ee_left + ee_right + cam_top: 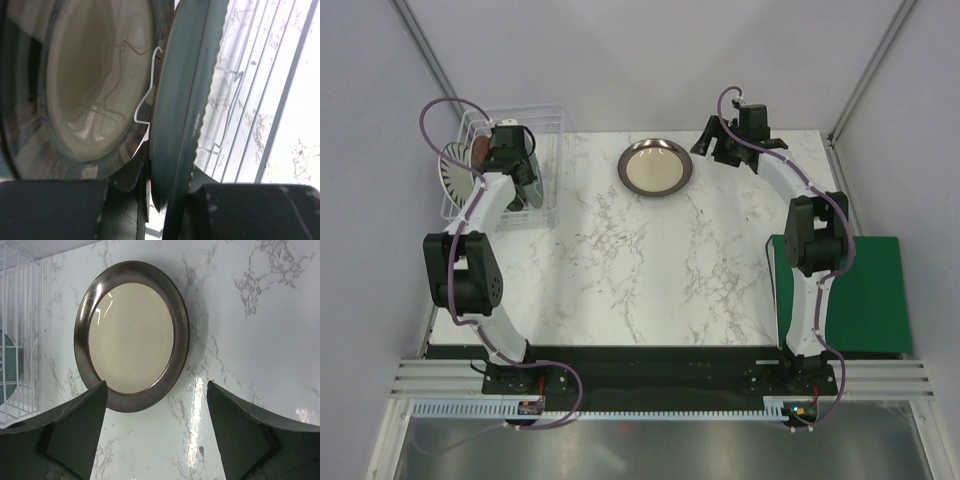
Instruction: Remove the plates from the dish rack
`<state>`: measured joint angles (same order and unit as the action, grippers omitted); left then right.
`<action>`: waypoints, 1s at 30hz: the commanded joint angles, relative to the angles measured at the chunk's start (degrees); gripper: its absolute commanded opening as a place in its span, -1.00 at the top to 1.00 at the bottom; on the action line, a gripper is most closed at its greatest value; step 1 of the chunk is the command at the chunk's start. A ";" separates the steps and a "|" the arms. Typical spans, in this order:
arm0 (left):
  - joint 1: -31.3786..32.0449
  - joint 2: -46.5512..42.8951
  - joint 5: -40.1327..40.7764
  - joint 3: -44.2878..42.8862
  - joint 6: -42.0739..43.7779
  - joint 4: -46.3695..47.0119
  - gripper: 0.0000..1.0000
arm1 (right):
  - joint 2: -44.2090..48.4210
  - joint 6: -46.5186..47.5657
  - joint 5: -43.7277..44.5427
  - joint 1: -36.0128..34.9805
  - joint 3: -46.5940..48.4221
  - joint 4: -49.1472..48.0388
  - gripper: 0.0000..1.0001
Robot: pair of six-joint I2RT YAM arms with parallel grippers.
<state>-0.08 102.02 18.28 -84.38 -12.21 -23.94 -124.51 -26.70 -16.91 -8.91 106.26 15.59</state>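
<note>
The white wire dish rack (545,150) stands at the table's far left, with plates on edge in it. My left gripper (510,160) reaches into it and is shut on the rim of the grey-teal plate (175,125), one finger on each face (167,175). The black-rimmed cream plate (95,85) stands right beside it, behind a prong. The striped white plate (455,178) and the red plate (480,150) stand further left. The beige-centred brown plate (656,166) lies flat on the table. My right gripper (720,148) is open and empty just right of it (157,390); the plate (131,335) lies ahead of the fingers.
A flat green board (865,290) lies at the right edge beside the right arm. The rack's side (20,340) shows at the left of the right wrist view. White marble tabletop (640,270) spans the middle.
</note>
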 commanded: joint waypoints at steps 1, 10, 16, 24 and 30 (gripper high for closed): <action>0.43 -8.59 5.26 0.79 2.80 8.99 0.96 | 3.83 1.30 -1.11 -0.85 -2.71 -0.04 -0.75; 1.22 -14.03 3.88 -0.16 4.74 9.45 0.96 | 7.70 1.39 -6.45 -2.69 -7.46 -1.09 -0.71; 1.22 -21.58 -4.82 0.00 -1.14 5.14 0.96 | 11.39 -3.62 -14.99 -3.66 -12.12 -8.38 -0.73; 2.10 -29.41 -19.56 4.56 -9.06 1.80 0.96 | 11.66 -11.87 -26.76 -6.65 -15.46 -21.73 -0.71; 3.94 -31.27 -33.02 10.19 -16.35 6.62 0.95 | 8.85 -22.60 -30.38 -8.23 -18.10 -35.71 -0.71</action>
<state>2.20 72.55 -2.33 -76.51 -20.95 -26.98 -114.93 -41.85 -42.15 -16.14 88.97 -7.25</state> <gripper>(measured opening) 0.209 0.858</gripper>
